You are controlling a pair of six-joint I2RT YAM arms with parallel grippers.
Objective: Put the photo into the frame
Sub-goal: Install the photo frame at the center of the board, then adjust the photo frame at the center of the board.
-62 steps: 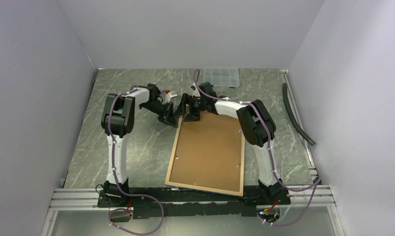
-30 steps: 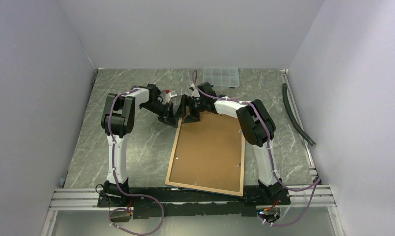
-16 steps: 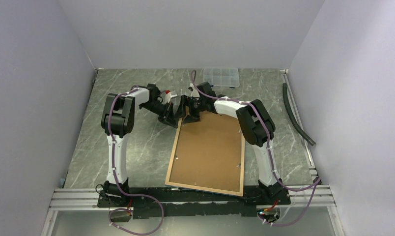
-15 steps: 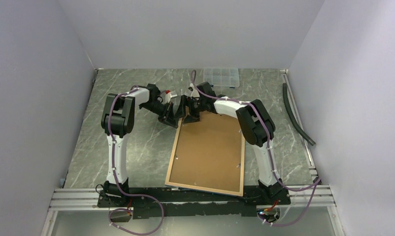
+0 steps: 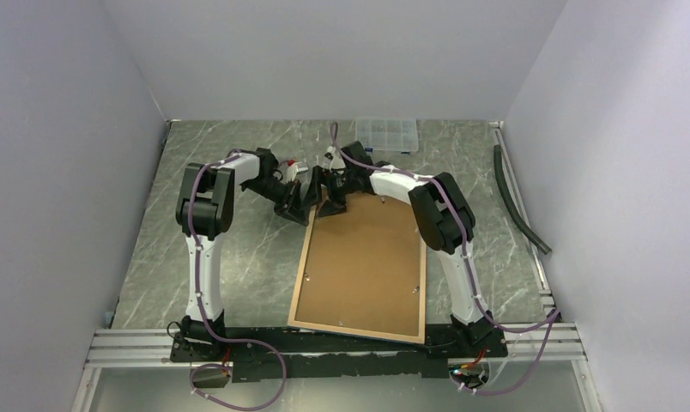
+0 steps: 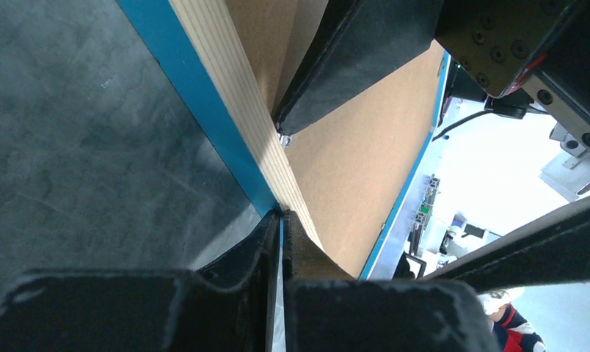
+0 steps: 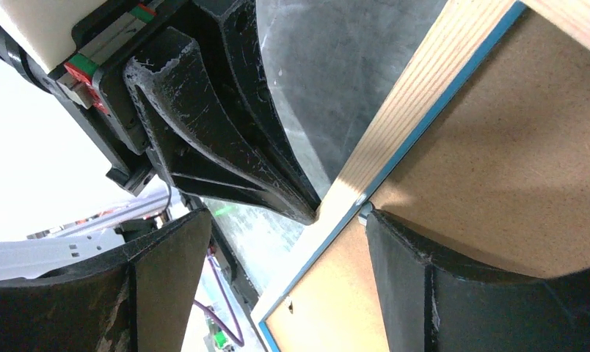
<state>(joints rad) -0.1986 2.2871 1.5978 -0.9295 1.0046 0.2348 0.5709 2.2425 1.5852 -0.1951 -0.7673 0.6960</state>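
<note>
Top camera: high, from near edge, looks down over whole table (image 5: 239, 257). Left wrist: very close, sights along frame (image 6: 226, 95) edge toward near side. Right wrist: equally close. All share frame's far-left corner.

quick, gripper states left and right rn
left gripper: shut, tips at the frame edge, nothing visibly held
right gripper: open, straddling the frame edge

Your left arm (image 5: 206, 202) and right arm (image 5: 440, 215) reach forward and bend inward, wrists facing. Your left gripper (image 6: 281, 220) is pinched closed; your right gripper (image 7: 285, 218), close beside it, stands wide apart.
</note>
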